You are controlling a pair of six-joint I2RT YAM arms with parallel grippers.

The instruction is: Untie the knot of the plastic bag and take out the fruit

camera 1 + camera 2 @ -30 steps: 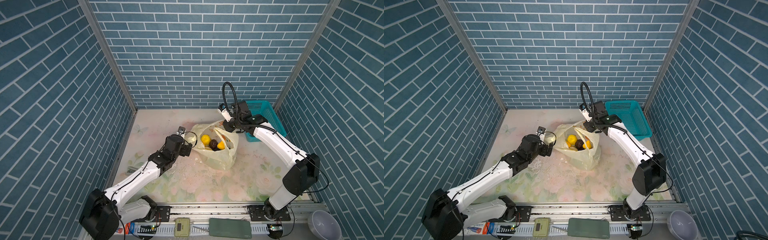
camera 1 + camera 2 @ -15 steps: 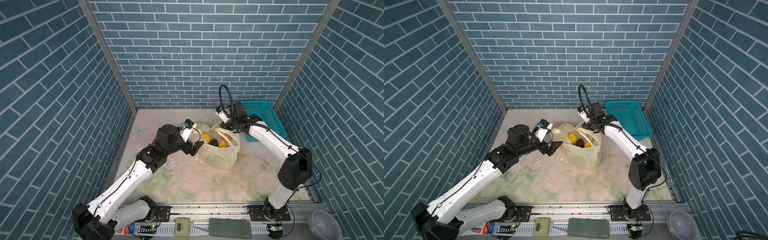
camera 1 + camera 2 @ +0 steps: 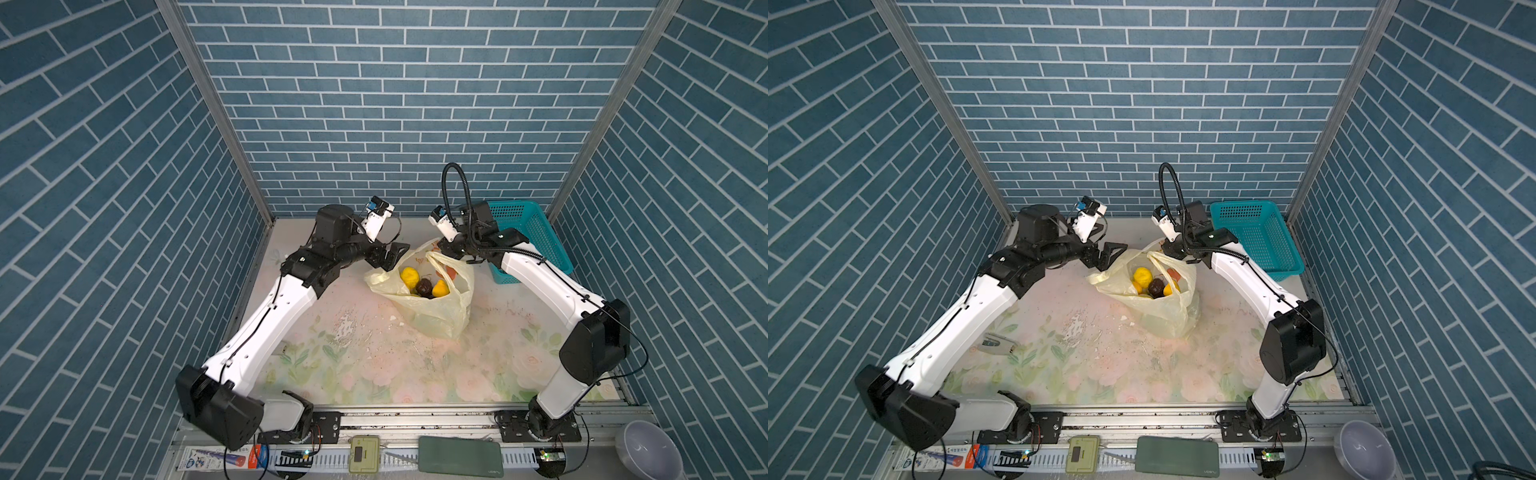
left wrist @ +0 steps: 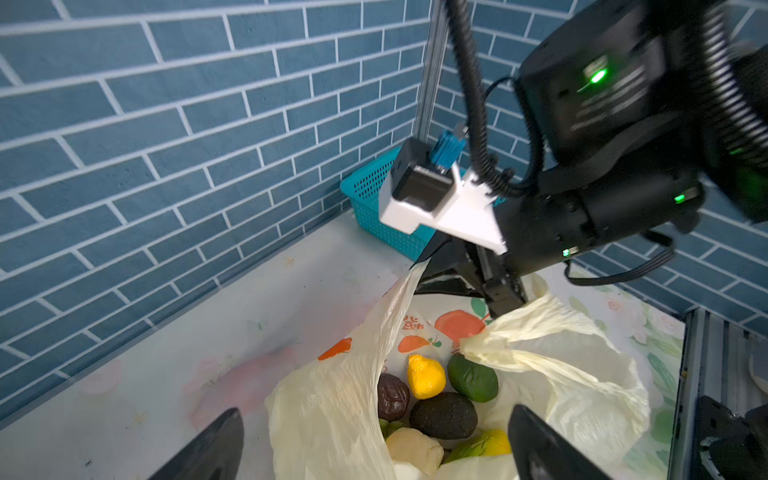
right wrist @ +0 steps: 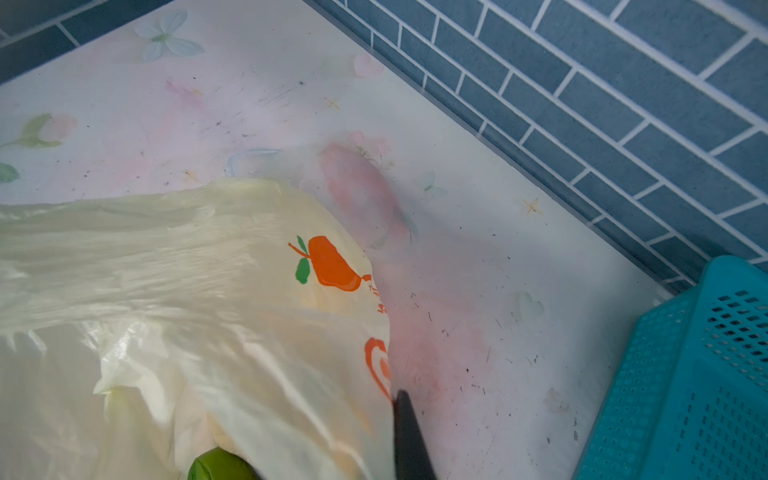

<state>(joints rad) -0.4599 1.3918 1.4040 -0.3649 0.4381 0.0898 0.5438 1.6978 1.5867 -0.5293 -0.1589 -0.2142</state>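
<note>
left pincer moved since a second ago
Yes. The left pincer has gone toward the back wall and a little nearer the basket.

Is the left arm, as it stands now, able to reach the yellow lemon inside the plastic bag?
Probably yes. The plastic bag gapes open, the right claw pinching its rim upward, and the open left claw hovers right at the mouth. The yellow lemon lies uncovered on top.

Bright, even overhead light — wrist views blurred nearby.
</note>
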